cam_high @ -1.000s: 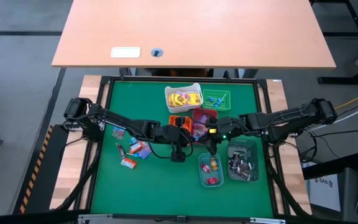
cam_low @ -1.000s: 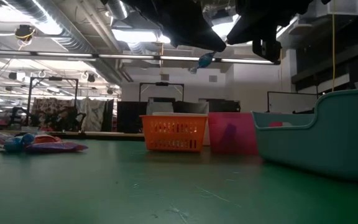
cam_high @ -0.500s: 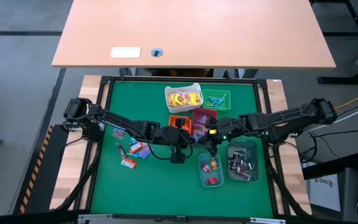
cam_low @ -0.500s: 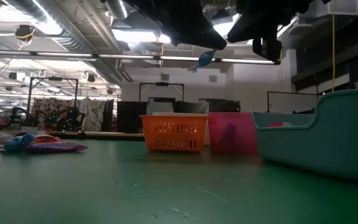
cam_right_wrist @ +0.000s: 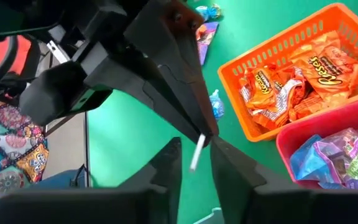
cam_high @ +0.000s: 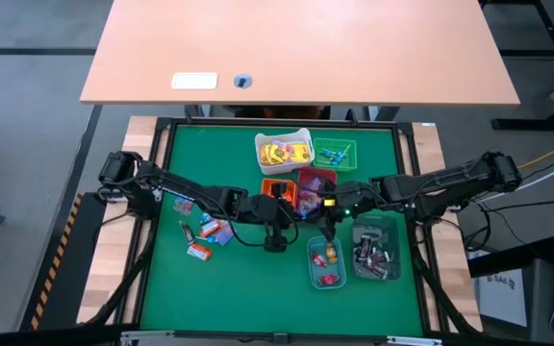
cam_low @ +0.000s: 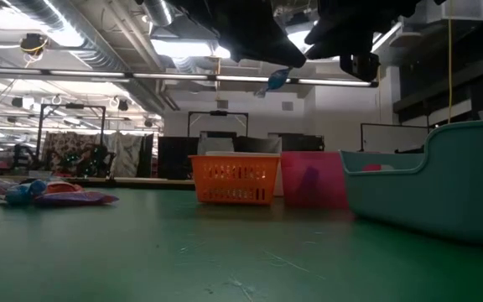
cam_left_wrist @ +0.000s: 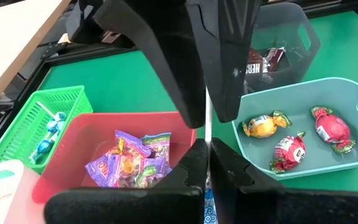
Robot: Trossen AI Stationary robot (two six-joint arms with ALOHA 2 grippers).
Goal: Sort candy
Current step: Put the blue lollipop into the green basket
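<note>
Orange-wrapped candy (cam_right_wrist: 291,84) fills an orange basket (cam_right_wrist: 253,127); purple sweets (cam_left_wrist: 129,163) fill a red bin (cam_left_wrist: 67,162).

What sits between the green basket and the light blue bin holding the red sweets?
The red bin, holding purple-wrapped candy, sits between them; the left wrist view shows this most plainly.

The left gripper (cam_left_wrist: 207,163) is pinched shut on a thin white stick (cam_left_wrist: 207,118), and the right gripper (cam_left_wrist: 205,111) meets it from the opposite side. Below lie a red bin (cam_left_wrist: 73,155) of purple candy (cam_left_wrist: 129,162), a green basket (cam_left_wrist: 33,118) with blue sweets (cam_left_wrist: 48,134), and a teal bin (cam_left_wrist: 353,112) holding red and yellow candy (cam_left_wrist: 297,134).
</note>
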